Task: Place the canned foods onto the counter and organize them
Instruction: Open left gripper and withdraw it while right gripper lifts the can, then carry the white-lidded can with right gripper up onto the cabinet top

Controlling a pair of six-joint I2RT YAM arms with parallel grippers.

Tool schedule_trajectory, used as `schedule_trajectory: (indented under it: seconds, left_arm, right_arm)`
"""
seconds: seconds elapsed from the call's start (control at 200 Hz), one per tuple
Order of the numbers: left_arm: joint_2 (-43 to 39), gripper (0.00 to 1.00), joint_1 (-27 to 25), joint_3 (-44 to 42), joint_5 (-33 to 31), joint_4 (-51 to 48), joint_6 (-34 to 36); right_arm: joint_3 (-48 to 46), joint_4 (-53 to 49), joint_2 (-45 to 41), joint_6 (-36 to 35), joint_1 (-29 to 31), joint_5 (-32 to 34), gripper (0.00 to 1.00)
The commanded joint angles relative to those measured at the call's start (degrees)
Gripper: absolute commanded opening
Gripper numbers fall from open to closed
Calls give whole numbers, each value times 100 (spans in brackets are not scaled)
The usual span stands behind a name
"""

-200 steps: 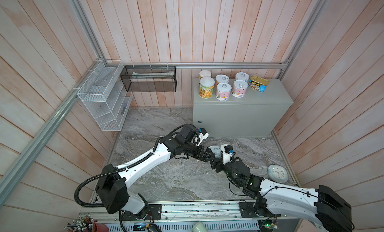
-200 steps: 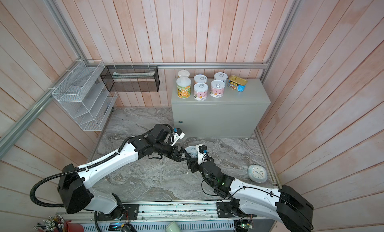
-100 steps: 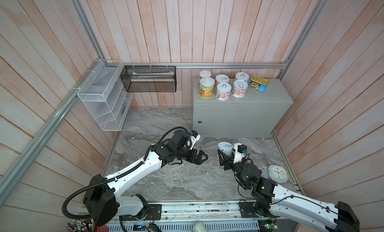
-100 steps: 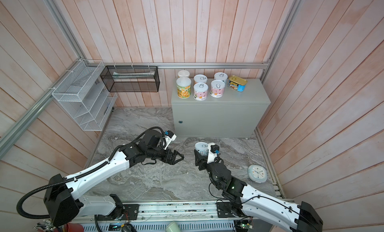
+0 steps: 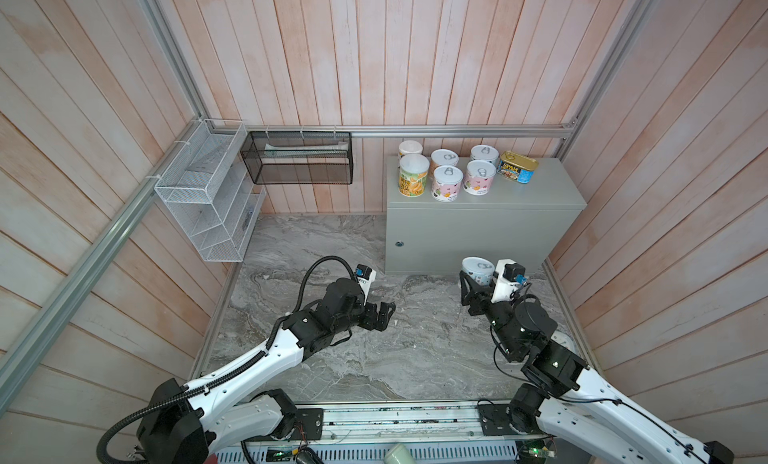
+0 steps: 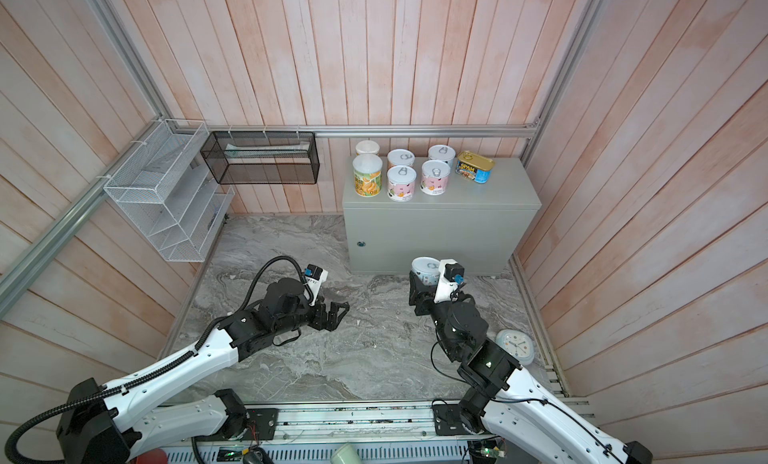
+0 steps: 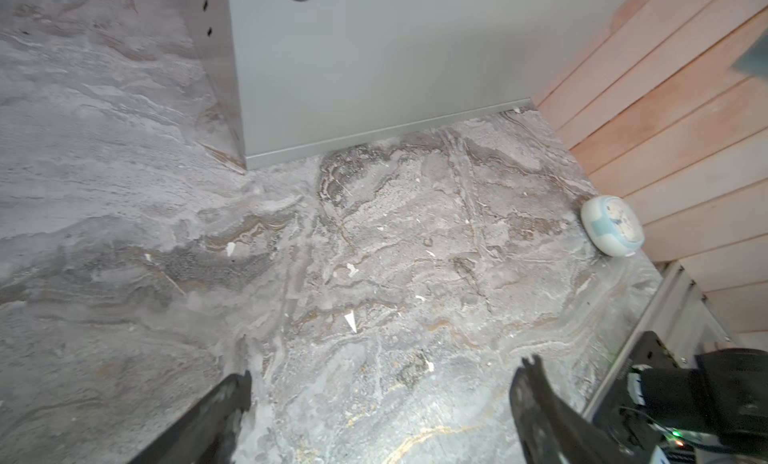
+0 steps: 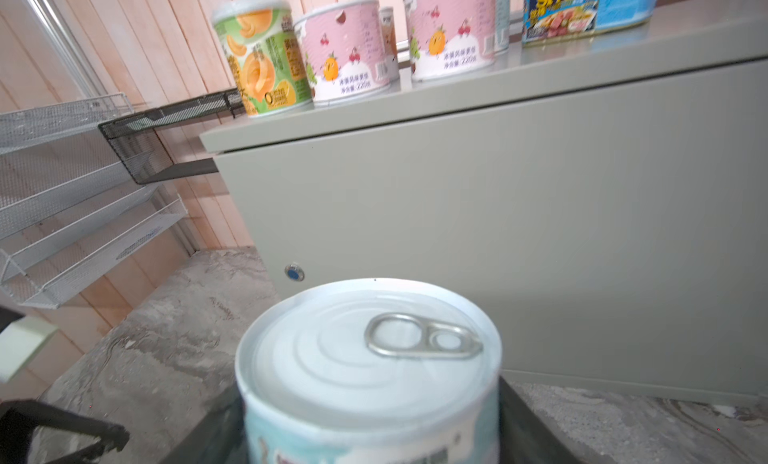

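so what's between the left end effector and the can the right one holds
Only bare marble floor. Both top views show nothing standing in the gap between the open left end effector and the can.

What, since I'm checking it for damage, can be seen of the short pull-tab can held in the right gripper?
The short round metal can has a pale blue-green label with dark print, a whitish ringed lid and a flat silver pull tab. No dents show. It is upright, clamped at its sides by the right gripper, in front of the light-grey metal box and below its top.
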Motion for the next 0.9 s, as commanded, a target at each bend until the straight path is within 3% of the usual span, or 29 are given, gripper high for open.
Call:
schedule_trajectory:
  seconds: [0.0,0.165,0.405,0.59,0.895]
  left_arm:
    - [-121,100,31,-541,-769,906,274]
    - [-287,100,27,-1257,-1336,1749,470]
    - [-598,100,30,-1952,-1600,2305,488]
    - [-855,100,30,-2576,-1726,2812,434]
    - [-990,100,26,-2530,-1710,2724,389]
  right_arm:
    - [740,42,226,-280,-355,-454,60]
    - [1705,-174,787,-588,-883,-831,60]
    - [2265,275,1428,-666,-1617,-1413,60]
    - [3088,189,2050,-785,-2000,-1496,60]
    - [4252,-99,2910,-762,-2856,-1750,60]
